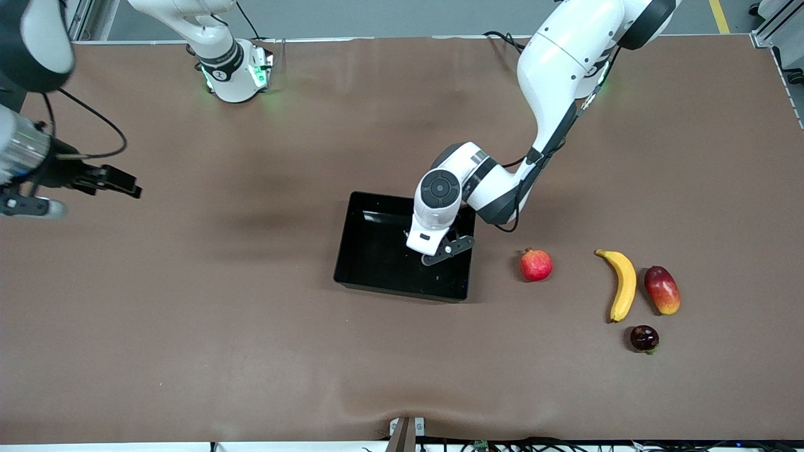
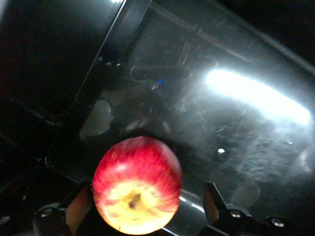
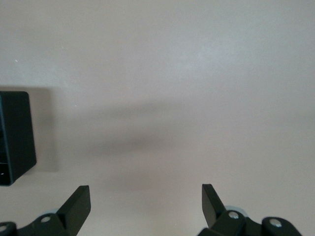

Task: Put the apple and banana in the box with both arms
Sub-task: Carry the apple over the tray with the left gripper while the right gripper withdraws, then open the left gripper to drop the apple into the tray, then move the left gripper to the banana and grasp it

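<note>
Right pincer [image 1: 116, 182] up over bare surface [image 1: 220, 326] at the right arm's end, fingers [image 3: 76, 206] spread wide, nothing between them; arm moving. Near the middle of the surface, a shallow black box [image 1: 352, 251]. Left pincer [image 1: 447, 248] down inside the box at its edge toward the left arm's end, fingers [image 2: 212, 201] wide apart. Between them, in the left wrist view, the apple [image 2: 137, 184], one finger close at its side, a clear gap to the other; resting on the box floor or not, cannot tell. Beside the box toward the left arm's end, a pinkish-red round fruit [image 1: 536, 265]. Then the banana [image 1: 622, 284] on the surface, well apart from the box, mango [image 1: 662, 289] just beside it, small dark fruit [image 1: 644, 338] nearer the front edge.
</note>
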You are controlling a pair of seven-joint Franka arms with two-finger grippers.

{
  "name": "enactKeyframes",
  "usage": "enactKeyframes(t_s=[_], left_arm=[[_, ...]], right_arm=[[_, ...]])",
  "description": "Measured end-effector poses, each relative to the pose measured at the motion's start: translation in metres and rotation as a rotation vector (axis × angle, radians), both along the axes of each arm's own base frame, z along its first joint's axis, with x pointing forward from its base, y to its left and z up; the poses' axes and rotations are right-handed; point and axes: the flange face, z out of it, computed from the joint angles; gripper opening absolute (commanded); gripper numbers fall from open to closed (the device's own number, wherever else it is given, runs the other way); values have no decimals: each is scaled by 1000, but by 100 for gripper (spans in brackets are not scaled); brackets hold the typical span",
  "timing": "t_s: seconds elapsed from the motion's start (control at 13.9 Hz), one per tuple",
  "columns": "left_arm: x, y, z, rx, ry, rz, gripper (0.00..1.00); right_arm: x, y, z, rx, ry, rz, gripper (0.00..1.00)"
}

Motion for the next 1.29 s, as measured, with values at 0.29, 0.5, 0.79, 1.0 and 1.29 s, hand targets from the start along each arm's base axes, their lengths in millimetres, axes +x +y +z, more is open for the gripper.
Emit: enactKeyframes(t_s=[0.29, 0.5, 0.79, 1.0, 1.29], left_arm=[[37, 20, 102, -68, -136, 20, 100], [73, 100, 184, -38, -178, -39, 100], [110, 235, 199, 36, -87, -168, 100], [121, 311, 171, 48, -14, -195, 100], [116, 379, 106, 108, 48, -153, 100]], right_arm=[[3, -14, 49, 1, 30, -15, 100], [9, -19, 57, -1, 18, -23, 100], [0, -22, 84, 1, 35, -22, 100], [-1, -18, 87, 1, 39, -15, 100], [-3, -5, 88, -1, 43, -2, 100]])
